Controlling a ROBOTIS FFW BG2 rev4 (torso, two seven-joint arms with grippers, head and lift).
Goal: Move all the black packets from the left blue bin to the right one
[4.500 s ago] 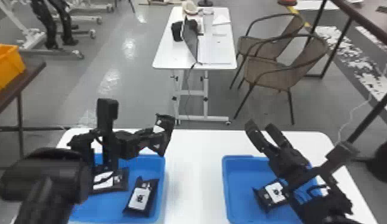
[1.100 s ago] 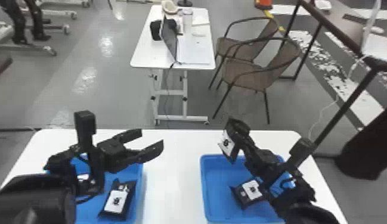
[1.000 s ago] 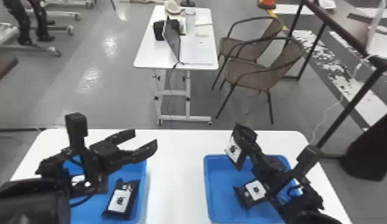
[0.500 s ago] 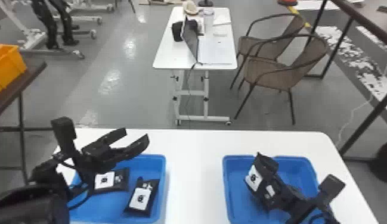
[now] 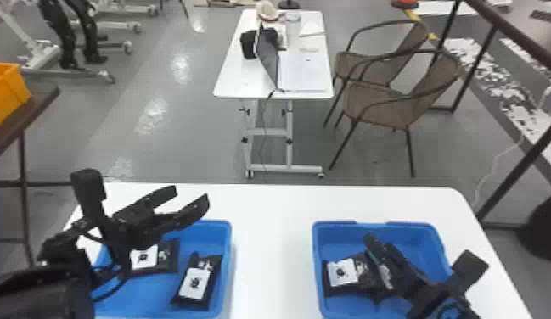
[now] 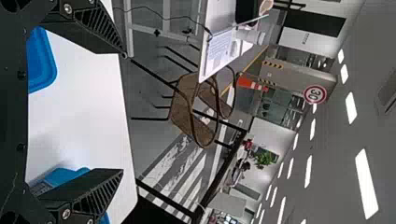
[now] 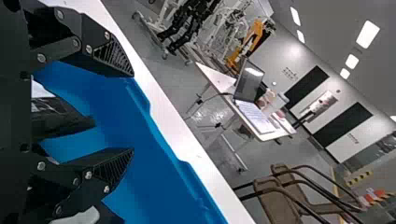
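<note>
In the head view my left gripper [image 5: 189, 198] stands open above the left blue bin [image 5: 228, 267], with nothing between its fingers. Two black packets with white labels lie in that bin: one packet [image 5: 198, 283] near its right wall, another packet [image 5: 159, 256] partly under the arm. My right gripper [image 5: 374, 254] is low inside the right blue bin [image 5: 316, 250], beside a labelled black packet [image 5: 342, 273]. The left wrist view shows the left gripper [image 6: 123, 112] with fingers wide apart. In the right wrist view the right gripper [image 7: 134, 112] is open, a black packet [image 7: 56, 119] lying behind its fingertips.
Both bins sit on a white table [image 5: 270, 237], a strip of tabletop between them. Beyond stand a smaller white table [image 5: 306, 80] with a laptop, and wicker chairs [image 5: 380, 102]. An orange crate [image 5: 7, 93] rests on a side table at left.
Over these seconds a packet passed from my left gripper to my right, which carried it down into the right bin and has opened. My left gripper has drawn back leftward. The head view also shifted.
</note>
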